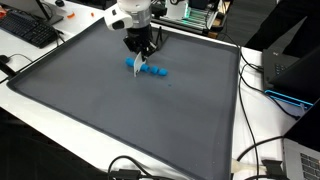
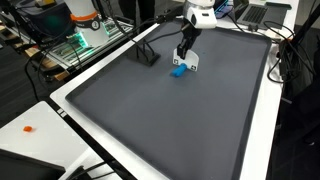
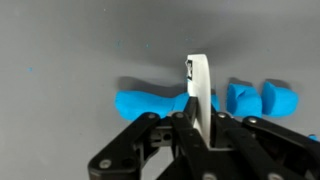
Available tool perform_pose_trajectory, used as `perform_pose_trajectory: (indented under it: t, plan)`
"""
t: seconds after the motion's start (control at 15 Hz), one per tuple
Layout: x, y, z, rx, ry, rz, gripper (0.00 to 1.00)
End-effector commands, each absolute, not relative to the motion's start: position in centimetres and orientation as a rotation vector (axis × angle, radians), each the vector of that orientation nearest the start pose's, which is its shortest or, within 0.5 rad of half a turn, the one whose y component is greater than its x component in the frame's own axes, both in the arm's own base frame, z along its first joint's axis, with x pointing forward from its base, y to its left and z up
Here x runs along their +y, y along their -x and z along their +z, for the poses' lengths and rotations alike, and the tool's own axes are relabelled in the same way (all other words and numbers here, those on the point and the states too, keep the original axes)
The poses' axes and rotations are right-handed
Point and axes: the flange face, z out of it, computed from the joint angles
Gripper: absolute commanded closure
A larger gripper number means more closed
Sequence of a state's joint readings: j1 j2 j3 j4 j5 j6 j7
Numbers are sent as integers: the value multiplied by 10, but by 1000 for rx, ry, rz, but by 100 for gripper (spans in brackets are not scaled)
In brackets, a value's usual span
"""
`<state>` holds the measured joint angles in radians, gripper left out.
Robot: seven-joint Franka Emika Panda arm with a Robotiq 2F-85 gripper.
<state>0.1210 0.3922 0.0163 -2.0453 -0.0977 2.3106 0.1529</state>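
Observation:
My gripper (image 3: 197, 118) is shut on a flat white blade-like tool (image 3: 200, 85) that points down at a strip of blue clay (image 3: 150, 102) on the grey mat. Cut blue pieces (image 3: 262, 98) lie just to the right of the blade. In both exterior views the gripper (image 1: 141, 52) (image 2: 186, 52) hangs low over the blue clay (image 1: 150, 70) (image 2: 179, 71), with the white tool (image 1: 139, 68) touching or nearly touching it. The contact point is hidden by the fingers.
The grey mat (image 1: 120, 120) (image 2: 190, 120) covers a white table. A keyboard (image 1: 28, 30) lies at one corner and cables (image 1: 265, 150) run along the table's edge. A small black stand (image 2: 147, 55) sits on the mat near the clay. A rack with green parts (image 2: 85, 40) stands beside the table.

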Motion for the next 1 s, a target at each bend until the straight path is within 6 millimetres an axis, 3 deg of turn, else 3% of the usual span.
perform_pose_trajectory:
  t: [0.0,0.93]
  plan:
    - [80,-559,228,-110,3170,277,98]
    - [72,-553,259,-76,3186,207,98]
